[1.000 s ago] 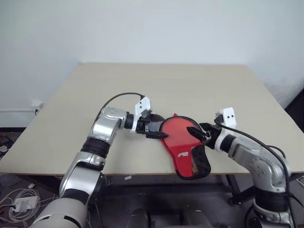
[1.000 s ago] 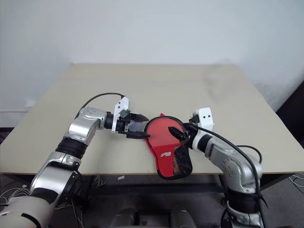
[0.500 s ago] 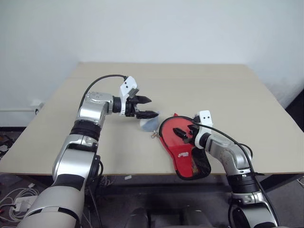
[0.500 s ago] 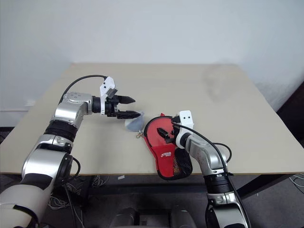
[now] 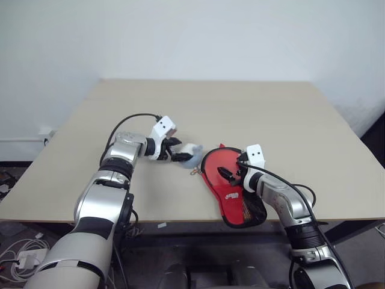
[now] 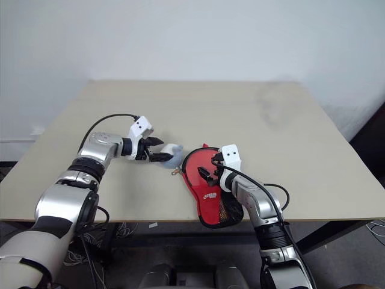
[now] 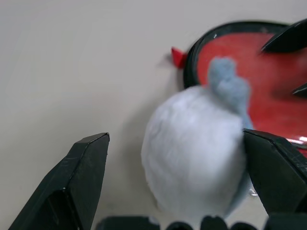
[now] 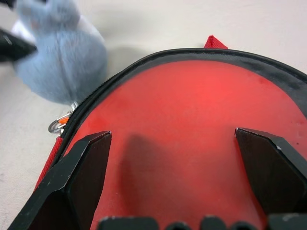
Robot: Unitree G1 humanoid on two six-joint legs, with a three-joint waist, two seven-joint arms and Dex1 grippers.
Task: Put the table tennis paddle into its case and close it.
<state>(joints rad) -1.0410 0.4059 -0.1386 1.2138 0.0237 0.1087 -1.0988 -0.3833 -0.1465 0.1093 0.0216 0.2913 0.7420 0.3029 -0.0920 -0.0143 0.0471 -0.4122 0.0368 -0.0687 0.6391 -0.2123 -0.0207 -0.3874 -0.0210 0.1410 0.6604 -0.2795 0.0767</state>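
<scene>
The case (image 5: 231,189), a soft paddle-shaped pouch of red fabric with a black zip rim and a black mesh panel at its handle end, lies flat near the table's (image 5: 271,114) front edge; its rim looks drawn round in the right wrist view and no bare paddle lies on the table, so I judge the paddle is inside and the zipping at or near its end. The right gripper (image 5: 231,174) hovers over the case's round end, fingers spread wide, holding nothing. At the case's ten o'clock, just beside the rim, sits a fluffy pale grey-white pom-pom (image 5: 191,154), seemingly by the zip pull; the left gripper (image 5: 177,150) straddles it, fingers wide, not clamped.
</scene>
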